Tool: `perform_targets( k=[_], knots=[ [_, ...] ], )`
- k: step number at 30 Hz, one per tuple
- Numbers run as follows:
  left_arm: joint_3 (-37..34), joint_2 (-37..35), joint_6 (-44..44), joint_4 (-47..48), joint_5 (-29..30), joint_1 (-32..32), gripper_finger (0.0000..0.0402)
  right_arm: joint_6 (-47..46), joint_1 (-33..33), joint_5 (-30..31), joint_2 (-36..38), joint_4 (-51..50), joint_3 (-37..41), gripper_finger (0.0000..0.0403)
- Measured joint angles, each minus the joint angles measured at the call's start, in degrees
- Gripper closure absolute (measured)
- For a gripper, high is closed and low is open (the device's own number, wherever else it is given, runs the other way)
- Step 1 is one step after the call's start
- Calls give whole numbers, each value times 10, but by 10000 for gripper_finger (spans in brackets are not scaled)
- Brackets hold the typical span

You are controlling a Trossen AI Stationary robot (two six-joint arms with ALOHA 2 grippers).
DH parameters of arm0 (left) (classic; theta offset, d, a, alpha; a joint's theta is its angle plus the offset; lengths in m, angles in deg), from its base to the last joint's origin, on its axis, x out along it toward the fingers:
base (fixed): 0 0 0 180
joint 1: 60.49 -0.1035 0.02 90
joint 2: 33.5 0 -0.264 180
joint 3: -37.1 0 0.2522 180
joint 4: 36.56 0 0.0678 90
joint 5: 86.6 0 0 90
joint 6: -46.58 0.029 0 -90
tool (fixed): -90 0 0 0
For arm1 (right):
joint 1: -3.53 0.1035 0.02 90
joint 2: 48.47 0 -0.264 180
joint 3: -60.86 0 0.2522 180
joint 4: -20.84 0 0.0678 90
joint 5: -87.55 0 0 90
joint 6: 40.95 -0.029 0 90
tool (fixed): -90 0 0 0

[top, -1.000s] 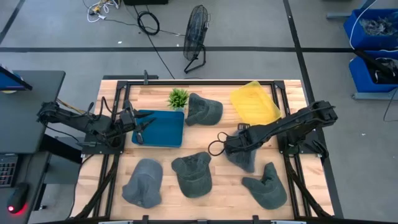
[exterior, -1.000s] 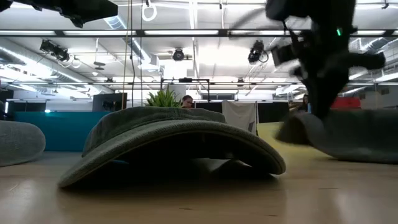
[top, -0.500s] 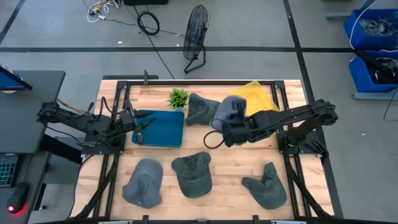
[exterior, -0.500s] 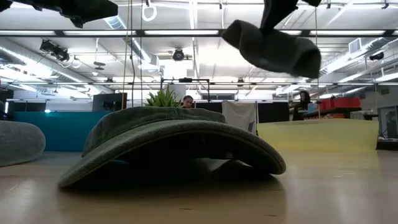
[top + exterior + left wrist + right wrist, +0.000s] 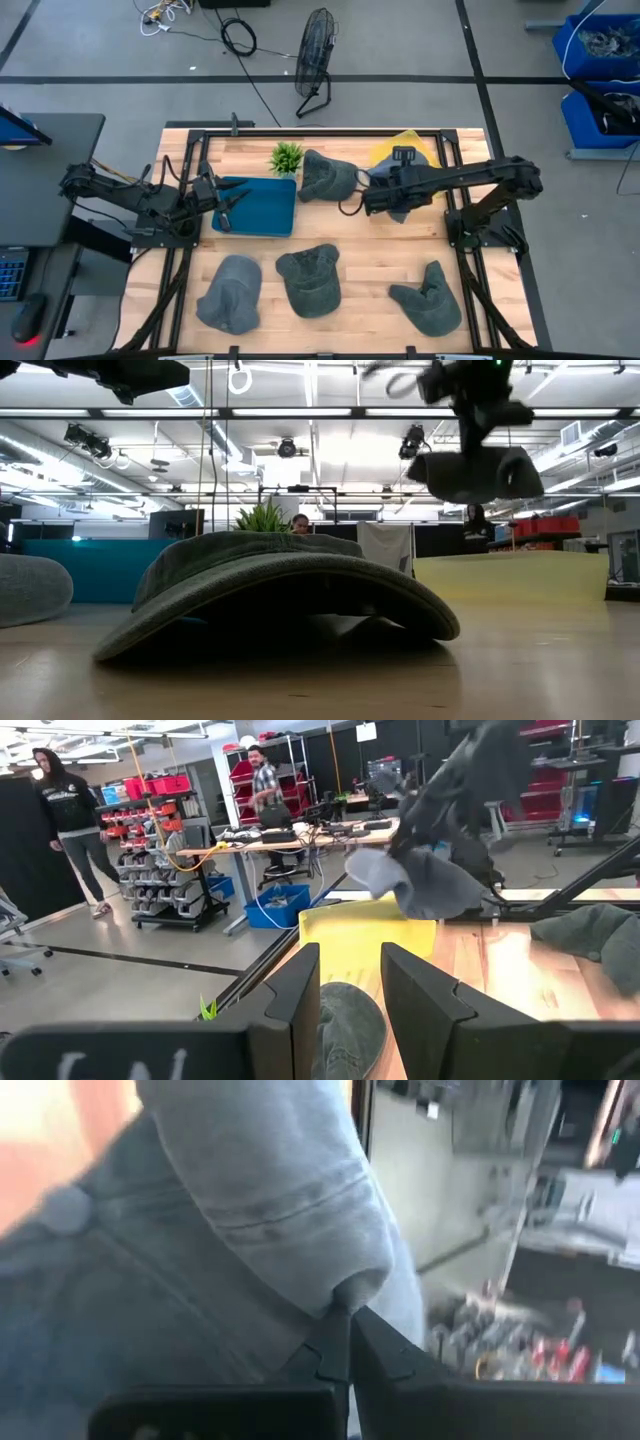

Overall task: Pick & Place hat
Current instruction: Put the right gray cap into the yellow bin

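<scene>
My right gripper (image 5: 383,199) hangs in the air over the near-left corner of the yellow tray (image 5: 415,160), shut on a grey hat (image 5: 398,211). In the low view that hat (image 5: 476,473) hangs below the gripper, well above the table. Another grey hat (image 5: 328,175) lies crown up beside the small plant (image 5: 286,156). Three more lie along the near edge: one at the left (image 5: 230,293), one in the middle (image 5: 310,280), one at the right (image 5: 430,297). My left gripper (image 5: 232,205) waits open over the blue tray (image 5: 262,208). My right gripper (image 5: 343,1338) pinches a bunched fold of the grey hat's cloth (image 5: 345,1292) between its two fingertips. The fingers come from above. The hat is lifted clear, and its crown sags below the fingers (image 5: 476,473).
The left arm's base stands at the table's left edge, the right arm's base (image 5: 490,215) at the right edge. Bare wood (image 5: 380,265) shows in the table's middle-right. A fan (image 5: 314,60) stands on the floor beyond the far edge. People show in the room behind.
My right gripper has picked the grey hat up off the table's middle-right, raised it high, and carried it toward the far edge to the yellow tray. The hat, first lying on the wood, now hangs clear of the table. The left arm has kept still.
</scene>
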Motion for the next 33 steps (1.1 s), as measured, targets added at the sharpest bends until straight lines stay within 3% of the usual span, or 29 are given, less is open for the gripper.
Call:
perform_targets(
  k=[13,26,28,33],
  knots=[
    [0,0,1,0,0,0,289,83,-59,-26,0,150,179,401],
    [0,0,1,0,0,0,289,181,-72,-25,0,257,193,401],
    [0,0,1,0,0,0,289,192,-79,-3,0,247,193,401],
    [0,0,1,0,0,0,289,196,-101,128,0,229,193,401]
  ],
)
